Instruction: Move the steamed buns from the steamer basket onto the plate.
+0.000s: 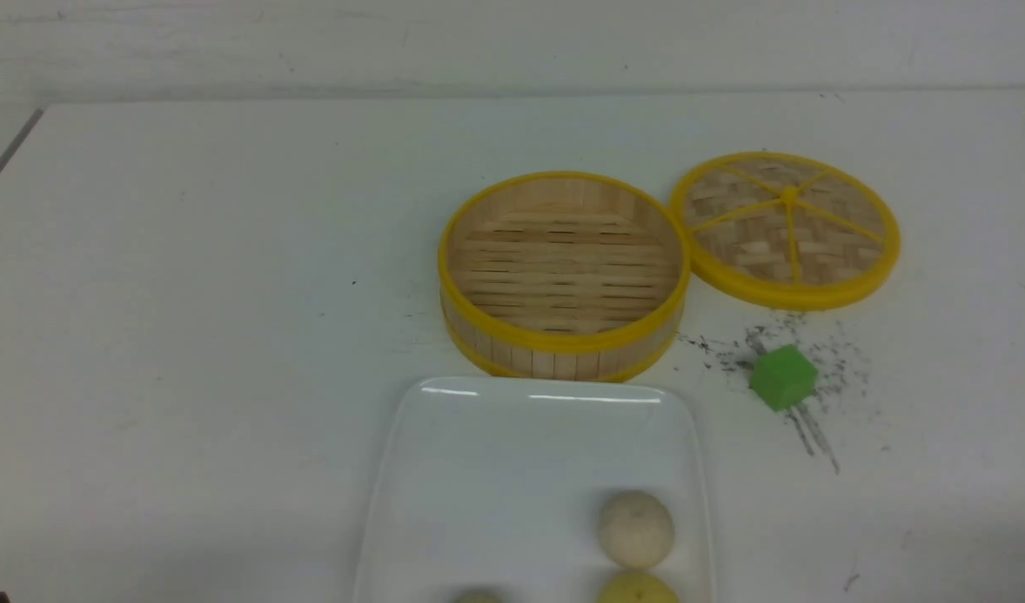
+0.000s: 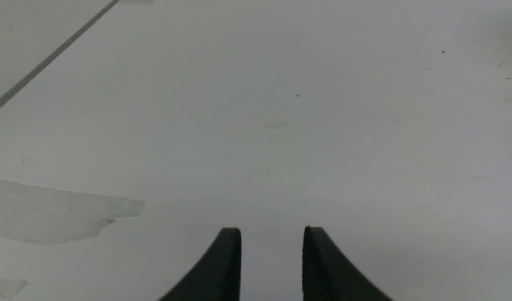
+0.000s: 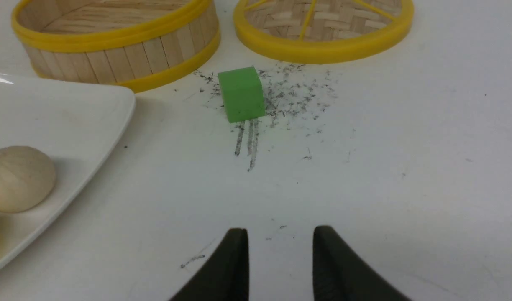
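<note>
Front view: steamed buns lie on the plate, steamer basket behind it. Right gripper jaws parted, empty, beside the plate; left gripper parted over bare table.

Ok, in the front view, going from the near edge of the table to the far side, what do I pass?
Pale yellow bun → off-white bun on the plate → green cube → steamer basket → woven lid.
</note>
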`<state>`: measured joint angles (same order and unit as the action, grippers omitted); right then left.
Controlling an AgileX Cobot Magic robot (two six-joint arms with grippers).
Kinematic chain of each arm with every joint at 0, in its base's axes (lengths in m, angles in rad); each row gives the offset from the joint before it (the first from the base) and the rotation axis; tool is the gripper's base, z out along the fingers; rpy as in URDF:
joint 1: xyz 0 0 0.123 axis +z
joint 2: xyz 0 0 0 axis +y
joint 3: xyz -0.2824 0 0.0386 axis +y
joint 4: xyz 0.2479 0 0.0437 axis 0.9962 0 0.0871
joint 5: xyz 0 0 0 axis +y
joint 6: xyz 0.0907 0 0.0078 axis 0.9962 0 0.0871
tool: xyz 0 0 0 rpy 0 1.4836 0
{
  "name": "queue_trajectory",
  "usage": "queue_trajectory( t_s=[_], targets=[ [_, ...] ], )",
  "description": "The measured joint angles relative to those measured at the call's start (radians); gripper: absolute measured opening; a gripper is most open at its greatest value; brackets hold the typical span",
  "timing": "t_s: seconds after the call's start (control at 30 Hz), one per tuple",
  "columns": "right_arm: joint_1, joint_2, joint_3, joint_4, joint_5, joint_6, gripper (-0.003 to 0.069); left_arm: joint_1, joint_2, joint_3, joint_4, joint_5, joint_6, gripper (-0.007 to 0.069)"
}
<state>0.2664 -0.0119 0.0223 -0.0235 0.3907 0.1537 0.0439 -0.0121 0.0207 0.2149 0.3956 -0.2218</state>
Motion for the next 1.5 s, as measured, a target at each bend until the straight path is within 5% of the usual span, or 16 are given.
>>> queue_trajectory(
  t_s=[1.5],
  targets=[
    [0.000,0.000,0.000,0.000,0.001,0.000,0.0242,0.000,0.000,0.000,0.015,0.000,0.000,0.0242]
  ],
)
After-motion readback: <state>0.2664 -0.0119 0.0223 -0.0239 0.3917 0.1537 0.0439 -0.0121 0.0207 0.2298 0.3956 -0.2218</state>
